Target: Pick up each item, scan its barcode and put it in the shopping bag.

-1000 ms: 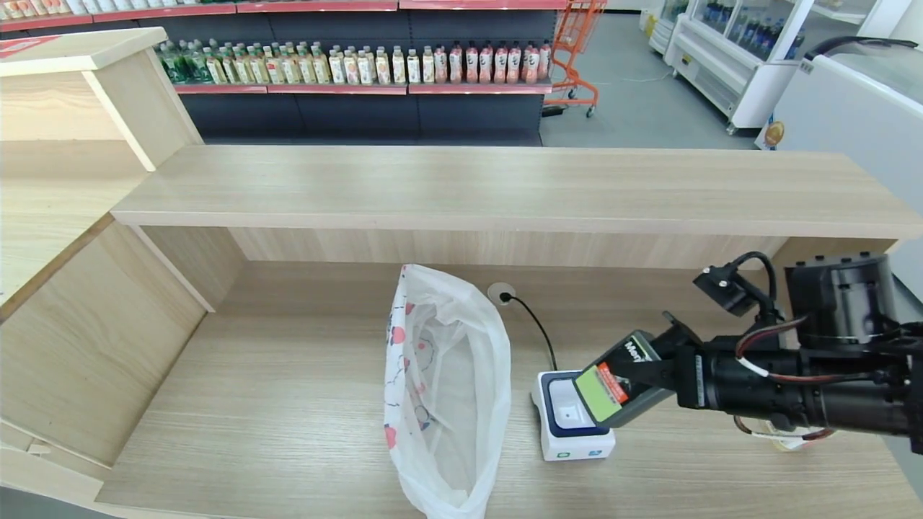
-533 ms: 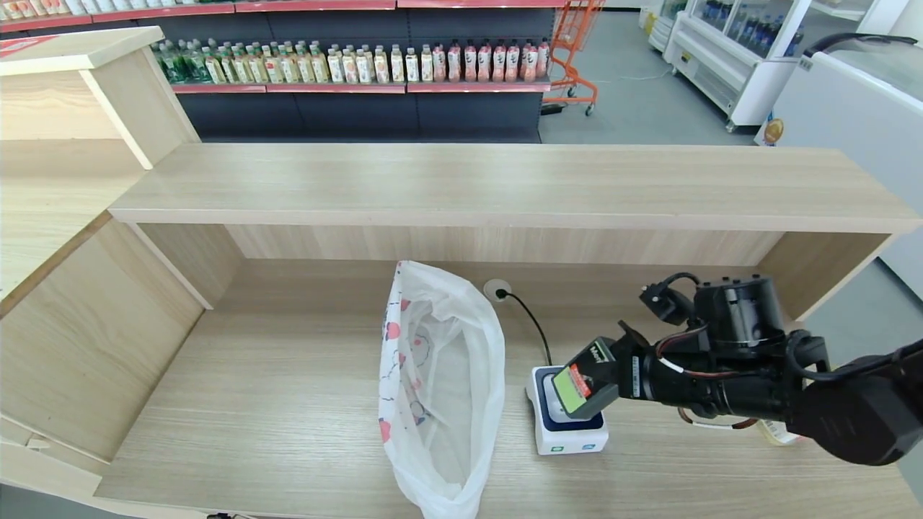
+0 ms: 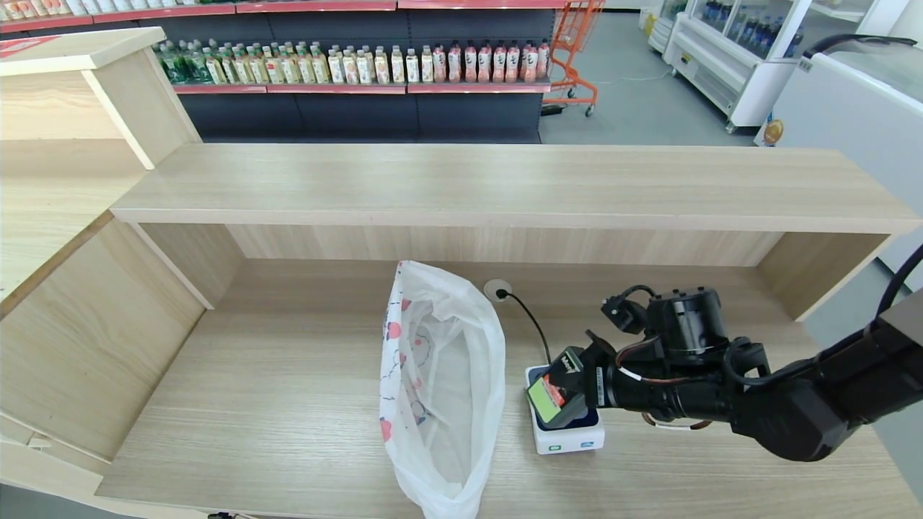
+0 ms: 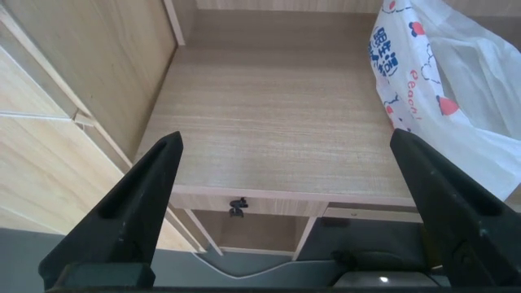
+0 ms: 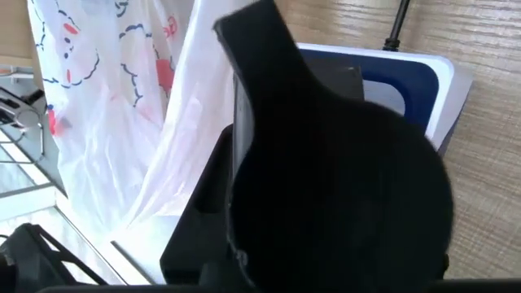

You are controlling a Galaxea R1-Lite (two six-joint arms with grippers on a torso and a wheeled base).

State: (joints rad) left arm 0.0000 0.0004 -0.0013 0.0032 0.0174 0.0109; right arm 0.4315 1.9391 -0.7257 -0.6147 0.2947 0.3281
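1. Right gripper [image 3: 581,382]: fingers clamped on a grey pack [image 3: 546,398]. The arm comes in low over the counter [image 3: 288,404] from the robot's right.
2. Grey pack: dark body, with a green and red label on the end that faces away from the gripper. It is tilted, label end lower, above the blue top of the barcode scanner [image 3: 570,437]. I cannot tell whether pack and scanner touch.
3. Barcode scanner: a white box with a blue top face [image 5: 407,77], sitting flat on the counter just right of the shopping bag [image 3: 440,382].
4. A black cable [image 3: 530,321] runs from the scanner's back to a round port [image 3: 497,290] in the counter near the back wall.
5. Shopping bag: thin white plastic with red and blue prints, standing with its mouth open and sagging toward the near edge. In the right wrist view its printed wall [image 5: 122,106] lies close beside the scanner.
6. Left gripper [image 4: 286,155]: fingers [image 4: 138,203] wide apart, holding nothing. It hangs over the near edge of the counter [image 4: 277,106], with the bag [image 4: 440,73] off to its right.
7. Beyond the raised counter ledge [image 3: 505,184]: a store shelf of bottles [image 3: 360,65], an orange cart [image 3: 577,50] and white freezers [image 3: 735,65].
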